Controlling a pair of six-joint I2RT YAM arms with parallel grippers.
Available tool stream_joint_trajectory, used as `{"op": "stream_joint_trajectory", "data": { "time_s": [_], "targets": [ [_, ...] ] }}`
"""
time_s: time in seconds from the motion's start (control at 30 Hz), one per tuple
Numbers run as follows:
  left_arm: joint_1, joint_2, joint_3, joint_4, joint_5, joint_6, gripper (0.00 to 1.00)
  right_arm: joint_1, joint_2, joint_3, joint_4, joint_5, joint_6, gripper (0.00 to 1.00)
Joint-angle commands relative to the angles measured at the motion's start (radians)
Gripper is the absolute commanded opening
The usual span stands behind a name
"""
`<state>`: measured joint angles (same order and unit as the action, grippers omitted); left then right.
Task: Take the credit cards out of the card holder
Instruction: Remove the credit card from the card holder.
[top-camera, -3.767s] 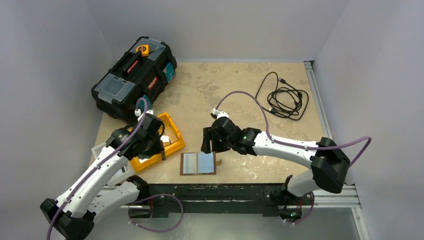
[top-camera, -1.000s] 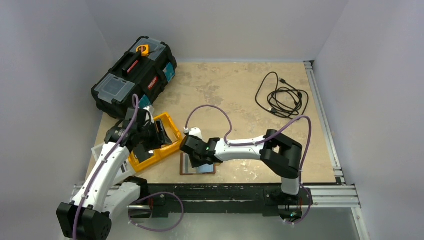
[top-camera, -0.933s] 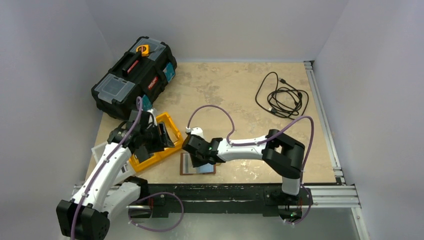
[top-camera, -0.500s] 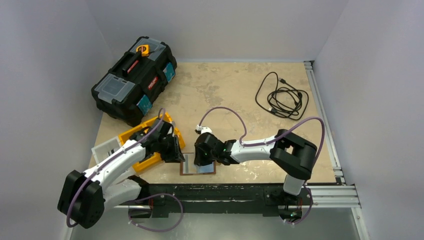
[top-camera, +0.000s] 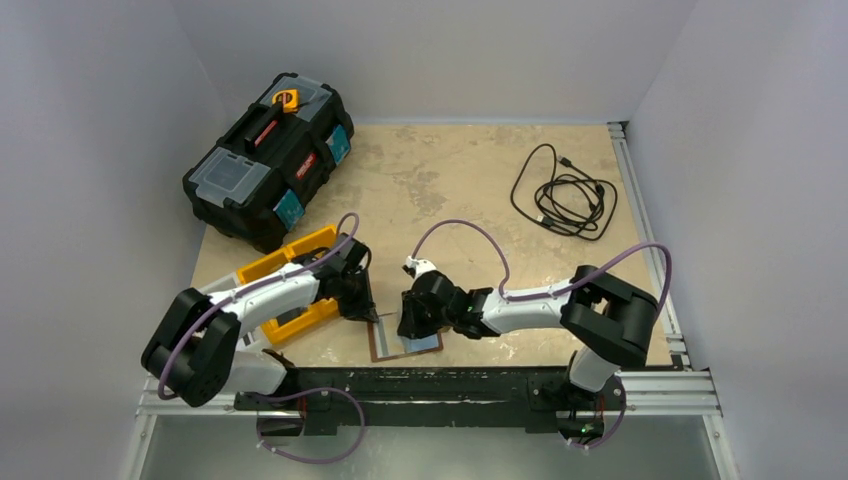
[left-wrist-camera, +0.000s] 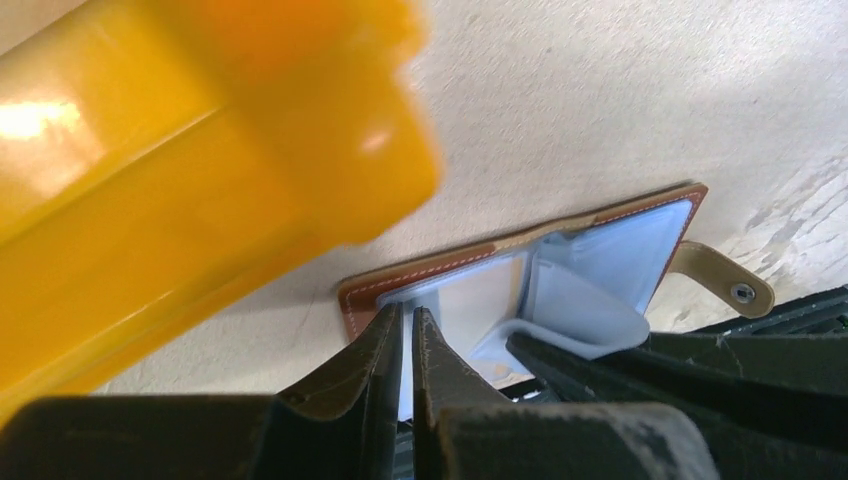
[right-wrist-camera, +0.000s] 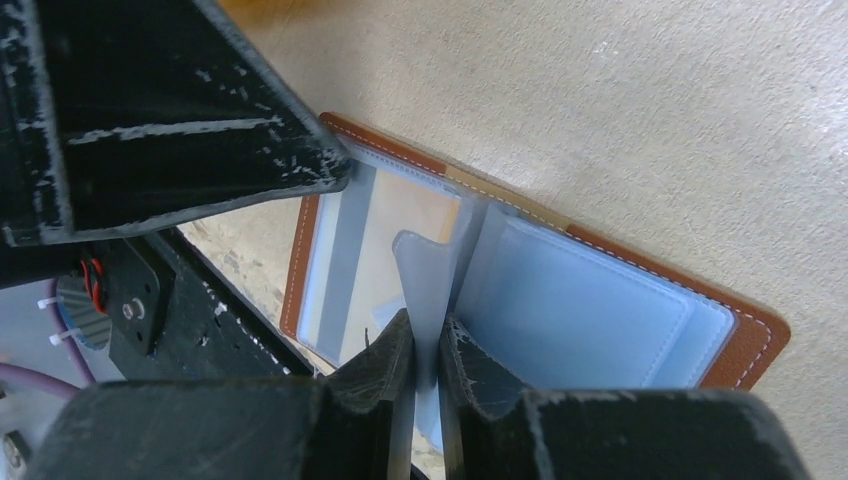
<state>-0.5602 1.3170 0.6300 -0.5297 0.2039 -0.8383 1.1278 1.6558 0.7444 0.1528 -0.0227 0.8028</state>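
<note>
From above, the left gripper (top-camera: 370, 312) and right gripper (top-camera: 408, 325) hide part of the card holder (top-camera: 418, 346). Up close, the orange tray (left-wrist-camera: 150, 150) is blurry and cut off at the edge.

The card holder (right-wrist-camera: 590, 300) lies open on the desk (right-wrist-camera: 620, 90), a brown border around pale grey-blue pockets. From its middle fold a clear plastic leaf (right-wrist-camera: 420, 265) stands up, pinched between the closed fingers of the right tool (right-wrist-camera: 425, 340). The left tool (right-wrist-camera: 320, 170) overlaps the holder's upper left corner. A tan patch (right-wrist-camera: 415, 225) shows through the holder's left pocket.
</note>
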Motion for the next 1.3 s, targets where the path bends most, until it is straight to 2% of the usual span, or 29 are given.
{"op": "stream_joint_trajectory", "data": {
  "time_s": [0.0,0.23,0.5,0.77,0.97,1.13,1.27],
  "targets": [
    [-0.03,0.047,0.074,0.066,-0.031,-0.02,0.06,-0.009,-0.042,-0.022,0.062,-0.019,-0.035,0.13],
    [-0.081,0.102,0.102,0.099,-0.032,-0.031,0.04,-0.014,-0.061,-0.028,0.058,-0.016,-0.038,0.22],
    [-0.116,0.08,0.105,0.119,-0.002,-0.048,0.03,-0.016,-0.158,0.004,-0.036,0.021,-0.039,0.43],
    [-0.17,0.041,0.126,0.165,0.089,-0.084,0.03,-0.025,-0.309,-0.004,-0.19,0.132,-0.006,0.48],
    [-0.244,0.156,0.186,0.219,0.122,-0.121,0.04,-0.029,-0.448,-0.036,-0.291,0.21,0.013,0.51],
    [-0.258,0.26,0.21,0.251,0.125,-0.135,0.04,-0.03,-0.457,-0.041,-0.324,0.195,0.026,0.5],
    [-0.255,0.212,0.229,0.183,0.07,-0.109,0.06,-0.029,-0.438,-0.036,-0.321,0.201,0.025,0.49]
  ]
}}
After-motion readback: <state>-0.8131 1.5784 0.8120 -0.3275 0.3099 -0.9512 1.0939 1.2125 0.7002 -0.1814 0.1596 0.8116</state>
